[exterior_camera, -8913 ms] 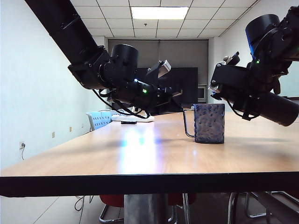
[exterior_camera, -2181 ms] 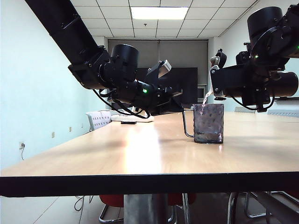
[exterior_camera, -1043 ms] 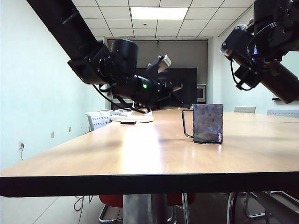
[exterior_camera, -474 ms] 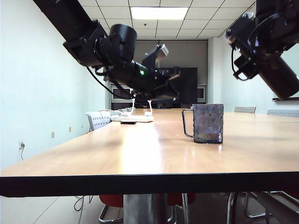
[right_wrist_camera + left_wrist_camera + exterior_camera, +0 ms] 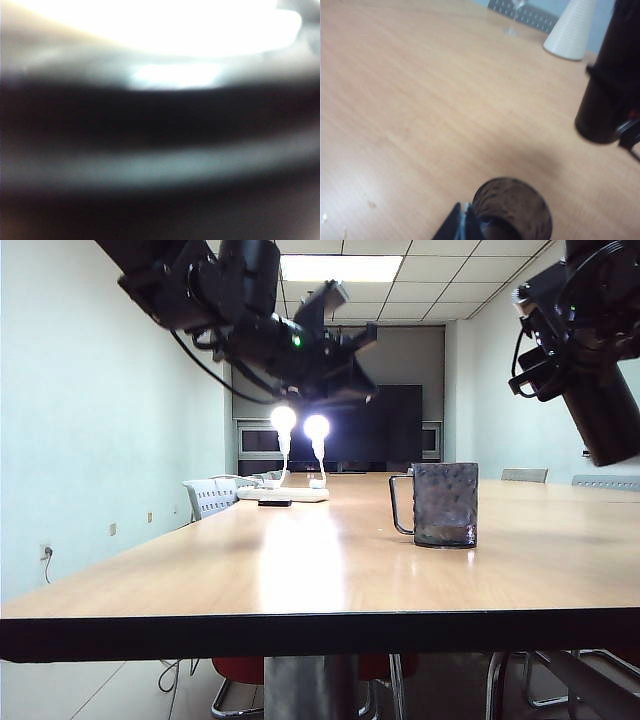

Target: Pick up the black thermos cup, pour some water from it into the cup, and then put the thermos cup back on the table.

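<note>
The long light wood-grain table (image 5: 300,570) bore a short grey dimpled mug (image 5: 445,504) and, far back, a white lamp base with two lit bulbs.

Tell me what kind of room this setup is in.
Most likely an office meeting room. The long wood-grain table runs deep into the room, a dark screen fills the far wall, and there are ceiling tiles with a panel light overhead.

The cup (image 5: 445,504) on the table (image 5: 300,570) — right of centre
</note>
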Controlling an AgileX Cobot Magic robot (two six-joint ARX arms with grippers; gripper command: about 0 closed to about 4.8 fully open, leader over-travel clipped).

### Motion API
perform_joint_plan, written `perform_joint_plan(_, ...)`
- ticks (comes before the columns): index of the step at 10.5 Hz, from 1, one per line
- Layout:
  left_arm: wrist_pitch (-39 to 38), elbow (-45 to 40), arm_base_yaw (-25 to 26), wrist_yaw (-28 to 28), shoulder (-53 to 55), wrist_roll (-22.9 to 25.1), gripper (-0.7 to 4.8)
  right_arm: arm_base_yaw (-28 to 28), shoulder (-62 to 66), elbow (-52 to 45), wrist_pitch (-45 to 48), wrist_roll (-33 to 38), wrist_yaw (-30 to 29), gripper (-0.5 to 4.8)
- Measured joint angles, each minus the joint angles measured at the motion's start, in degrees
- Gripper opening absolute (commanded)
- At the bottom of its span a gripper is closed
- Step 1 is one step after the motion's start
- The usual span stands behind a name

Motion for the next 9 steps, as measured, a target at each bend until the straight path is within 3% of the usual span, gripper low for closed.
perform_joint_plan(3, -0.22, 0.04, 0.0, -0.15, -1.62, 0.0, -0.06, -3.54, -0.04, 0.0, -3.87, 10.95, -7.23, 1.73)
perform_joint_plan(5, -0.83, 0.04, 0.0, -0.15, -1.7, 0.0, -0.06, -6.54, -0.04, -0.02, -5.25, 18.01, -18.51, 1.69)
perform_joint_plan(6, -1.14, 0.04, 0.0, -0.13, -1.7, 0.0, -0.06, -7.06, -0.04, -0.02, -5.22, 18.43, -21.62, 1.69)
perform_joint_plan(9, -1.11, 0.07, 0.0, -0.13, -1.7, 0.0, -0.06, -7.08, -0.04, -0.02, -5.27, 18.51, -23.37, 1.7)
